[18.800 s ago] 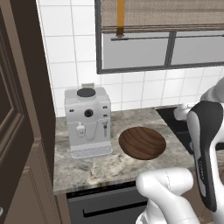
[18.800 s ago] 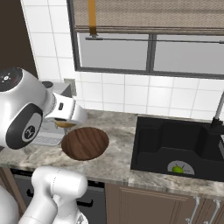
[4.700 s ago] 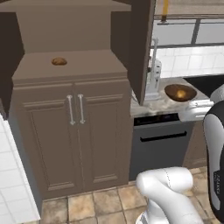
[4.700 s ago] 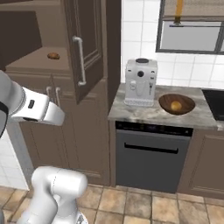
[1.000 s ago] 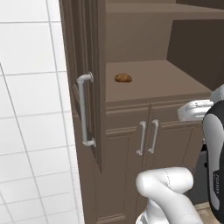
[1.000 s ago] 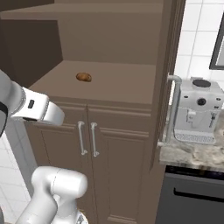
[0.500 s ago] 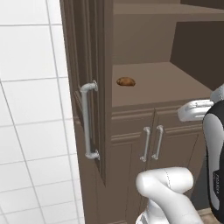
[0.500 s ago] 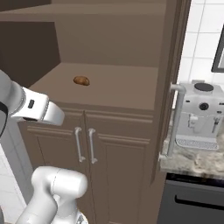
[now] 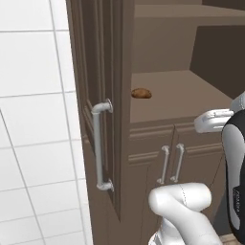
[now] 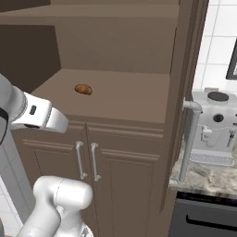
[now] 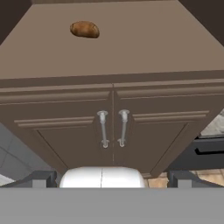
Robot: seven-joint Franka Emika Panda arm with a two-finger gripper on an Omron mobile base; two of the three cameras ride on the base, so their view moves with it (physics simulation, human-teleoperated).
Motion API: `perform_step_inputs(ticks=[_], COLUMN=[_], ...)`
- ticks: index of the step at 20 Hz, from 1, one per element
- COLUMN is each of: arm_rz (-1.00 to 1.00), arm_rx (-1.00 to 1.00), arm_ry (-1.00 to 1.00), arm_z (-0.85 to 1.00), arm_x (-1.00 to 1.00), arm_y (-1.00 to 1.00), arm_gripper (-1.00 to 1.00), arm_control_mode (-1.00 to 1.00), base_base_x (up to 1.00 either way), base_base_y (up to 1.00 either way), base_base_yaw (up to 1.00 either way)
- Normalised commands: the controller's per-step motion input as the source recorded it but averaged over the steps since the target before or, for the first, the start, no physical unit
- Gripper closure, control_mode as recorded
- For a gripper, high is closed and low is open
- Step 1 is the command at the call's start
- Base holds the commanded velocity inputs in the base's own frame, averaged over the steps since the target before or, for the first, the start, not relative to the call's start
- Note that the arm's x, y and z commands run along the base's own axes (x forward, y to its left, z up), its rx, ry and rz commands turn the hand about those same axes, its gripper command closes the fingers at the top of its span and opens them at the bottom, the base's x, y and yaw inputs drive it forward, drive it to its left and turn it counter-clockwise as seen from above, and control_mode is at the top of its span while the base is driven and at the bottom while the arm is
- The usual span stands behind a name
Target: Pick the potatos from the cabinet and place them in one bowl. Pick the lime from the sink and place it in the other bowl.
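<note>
One small oval golden-brown potato (image 9: 141, 93) lies untouched on the shelf of the tall dark brown wooden cabinet (image 10: 139, 102), whose door stands open. The gripper (image 11: 112, 178) faces it from well back, jaws apart and empty, so this pick seems left to do.

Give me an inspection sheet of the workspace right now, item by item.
Surface: brown cabinet shelf, bare apart from one item.
Job's things: one potato lies on the shelf, toward its left rear; cabinet door stands open.
Clutter: nothing seen.
Hand: fingertips stand wide apart, holding nothing, low in front of the lower doors.
Cables: nothing seen.
Surroundings: coffee machine on the stone counter to the right; white tiled wall at left.
</note>
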Motion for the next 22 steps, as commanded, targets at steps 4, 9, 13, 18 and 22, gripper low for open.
perform_step_inputs(ticks=[4, 9, 13, 18, 22], arm_rz=[0.00, 0.00, 0.00, 0.00, 0.00], arm_rx=[0.00, 0.00, 0.00, 0.00, 0.00], arm_ry=[0.00, 0.00, 0.00, 0.00, 0.00], arm_z=[0.00, 0.00, 0.00, 0.00, 0.00], arm_x=[0.00, 0.00, 0.00, 0.00, 0.00], arm_y=[0.00, 0.00, 0.00, 0.00, 0.00], arm_gripper=[-1.00, -1.00, -1.00, -1.00, -1.00], arm_control_mode=[1.00, 1.00, 1.00, 1.00, 1.00], base_base_x=[0.34, 0.29, 0.14, 0.13, 0.20], base_base_y=[0.00, 0.00, 0.00, 0.00, 0.00], base_base_yaw=[0.00, 0.00, 0.00, 0.00, 0.00])
